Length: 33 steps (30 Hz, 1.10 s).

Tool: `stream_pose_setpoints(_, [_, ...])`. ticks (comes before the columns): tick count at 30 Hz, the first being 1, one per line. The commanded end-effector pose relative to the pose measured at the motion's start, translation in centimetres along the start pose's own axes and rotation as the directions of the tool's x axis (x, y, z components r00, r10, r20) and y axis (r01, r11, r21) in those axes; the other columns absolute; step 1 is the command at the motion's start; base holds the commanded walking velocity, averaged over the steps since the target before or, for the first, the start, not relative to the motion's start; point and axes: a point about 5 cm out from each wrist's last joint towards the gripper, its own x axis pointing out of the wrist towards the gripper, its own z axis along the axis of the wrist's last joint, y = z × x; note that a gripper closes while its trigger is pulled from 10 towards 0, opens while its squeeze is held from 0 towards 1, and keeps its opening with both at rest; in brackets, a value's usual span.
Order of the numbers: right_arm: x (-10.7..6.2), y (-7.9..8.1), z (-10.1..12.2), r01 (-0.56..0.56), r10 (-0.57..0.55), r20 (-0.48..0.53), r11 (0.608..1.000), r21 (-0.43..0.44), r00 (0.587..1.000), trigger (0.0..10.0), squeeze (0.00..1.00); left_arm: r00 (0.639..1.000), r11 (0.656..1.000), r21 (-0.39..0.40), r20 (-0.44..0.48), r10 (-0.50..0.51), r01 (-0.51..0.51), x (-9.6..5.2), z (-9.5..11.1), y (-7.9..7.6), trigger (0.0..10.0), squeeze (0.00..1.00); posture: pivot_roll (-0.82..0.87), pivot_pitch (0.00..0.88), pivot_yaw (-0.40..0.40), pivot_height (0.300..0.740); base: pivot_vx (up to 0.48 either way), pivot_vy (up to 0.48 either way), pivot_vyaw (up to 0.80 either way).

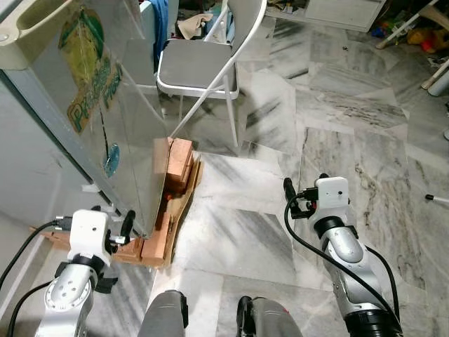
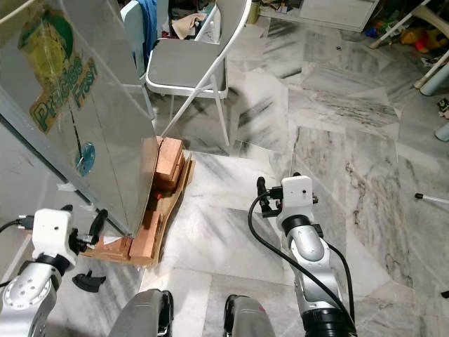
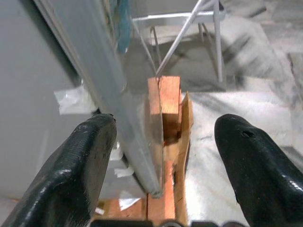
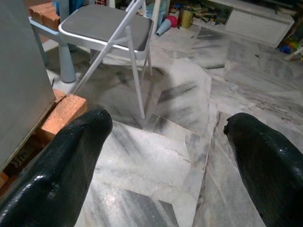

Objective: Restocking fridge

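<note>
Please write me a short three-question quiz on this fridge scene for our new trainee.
1. True or false: the right gripper is holding a bottle.
2. Which thing stands between the left gripper's open fingers? A) a chair leg B) the lower corner of the fridge door C) a cable
3. What does the fridge stand on?

Key
1. False: its fingers are open and hold nothing, above the marble floor.
2. B.
3. Bricks, beside the folding chair.
</note>
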Motion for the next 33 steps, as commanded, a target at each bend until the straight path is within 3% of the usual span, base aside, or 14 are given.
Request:
stream_pose_setpoints(1, [-0.2,-0.8,-0.1,0.02,-0.02,-0.011,1.0,-0.004,1.0,10.0,0.0,1.0,0.999,-0.043,-0.007,0.019,-0.02,-0.1,0.0,0.2,10.0,0.0,0.09,0.153,-0.045,0.74,0.0,0.0,-0.8])
stream_pose_setpoints(5, [-0.3,-0.8,0.0,0.018,-0.018,-0.011,1.0,-0.003,1.0,10.0,0.0,0.998,0.992,-0.116,0.011,0.058,-0.056,-0.2,0.6,0.1,10.0,0.0,0.09,0.157,-0.048,0.74,0.0,0.0,-0.8])
stream_pose_setpoints(14, [-0.2,-0.9,0.2,-0.002,0.002,-0.009,1.0,-0.007,1.0,10.0,0.0,0.992,0.987,-0.101,0.014,0.126,-0.124,-0.7,0.2,-0.2,10.0,0.0,0.09,0.156,-0.056,0.74,0.0,0.0,-0.76])
stream_pose_setpoints(19, [-0.3,-0.6,0.2,-0.014,0.014,-0.01,1.0,-0.004,1.0,10.0,0.0,0.991,0.986,-0.105,0.002,0.13,-0.129,-1.1,0.1,-0.4,10.0,0.0,0.1,0.157,-0.055,0.74,0.0,0.173,0.0])
stream_pose_setpoints(33, [-0.2,-0.4,-0.1,-0.044,0.045,-0.025,0.999,0.017,0.999,10.0,0.0,0.996,0.993,-0.08,-0.004,0.091,-0.091,-1.4,-0.3,-1.6,10.0,0.0,0.1,0.159,-0.058,0.74,0.0,0.44,0.0])
